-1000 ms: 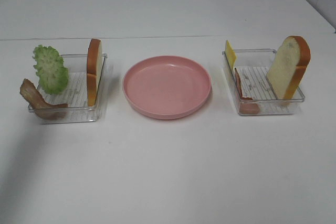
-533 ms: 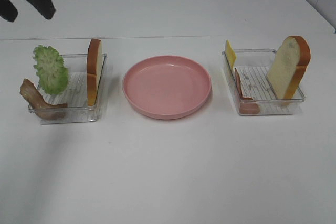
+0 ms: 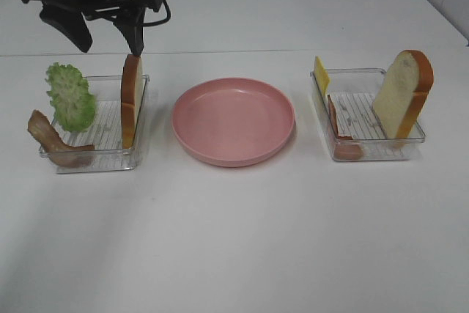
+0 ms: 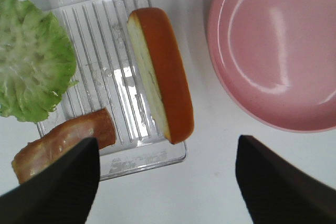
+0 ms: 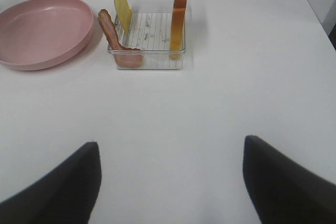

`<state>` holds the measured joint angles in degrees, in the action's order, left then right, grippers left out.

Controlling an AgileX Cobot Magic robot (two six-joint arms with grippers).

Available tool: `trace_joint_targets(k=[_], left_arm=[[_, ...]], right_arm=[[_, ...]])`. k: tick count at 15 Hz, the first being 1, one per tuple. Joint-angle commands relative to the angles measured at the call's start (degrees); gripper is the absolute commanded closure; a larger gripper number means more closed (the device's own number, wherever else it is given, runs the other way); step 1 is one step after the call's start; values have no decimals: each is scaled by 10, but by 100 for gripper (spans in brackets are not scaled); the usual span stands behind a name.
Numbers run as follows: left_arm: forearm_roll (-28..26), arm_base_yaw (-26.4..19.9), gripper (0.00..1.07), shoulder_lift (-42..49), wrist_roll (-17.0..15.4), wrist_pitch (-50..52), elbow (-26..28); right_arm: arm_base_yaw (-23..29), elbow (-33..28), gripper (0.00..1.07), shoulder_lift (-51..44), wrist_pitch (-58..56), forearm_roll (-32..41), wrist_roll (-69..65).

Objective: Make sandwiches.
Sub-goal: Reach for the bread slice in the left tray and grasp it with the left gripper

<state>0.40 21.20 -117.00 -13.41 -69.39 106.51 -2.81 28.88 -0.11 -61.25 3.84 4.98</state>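
Observation:
No assembled sandwiches are in view; the parts stand apart in two trays. The left tray (image 3: 102,153) holds green lettuce (image 3: 71,97), a brown bacon strip (image 3: 53,141) and an upright bread slice (image 3: 130,100). My left gripper (image 3: 107,37) hangs open just behind that tray. In its wrist view the same bread slice (image 4: 160,74) lies ahead of the left gripper (image 4: 168,182). The right tray (image 3: 370,148) holds yellow cheese (image 3: 321,75), a reddish meat strip (image 3: 338,131) and a second bread slice (image 3: 403,93). The right gripper (image 5: 170,182) is open, well short of this tray (image 5: 149,62).
A round pink plate (image 3: 233,120) sits bare between the two trays and also shows as the plate (image 4: 278,51) in the left wrist view. The white table runs wide and flat in front of the trays.
The left arm has come into the exterior view from the top left and moved right, to behind the left tray. Its jaws have spread wider. The food has not moved.

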Motion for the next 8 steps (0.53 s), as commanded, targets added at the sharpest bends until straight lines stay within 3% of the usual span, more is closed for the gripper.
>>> trace_joint_targets(k=[1, 8], left_arm=[[3, 3, 37, -30, -13, -25, 2], [10, 3, 37, -88, -15, 48, 4]], right_arm=[[-5, -1, 34, -9, 6, 3, 5], [-5, -1, 34, -9, 6, 3, 5]])
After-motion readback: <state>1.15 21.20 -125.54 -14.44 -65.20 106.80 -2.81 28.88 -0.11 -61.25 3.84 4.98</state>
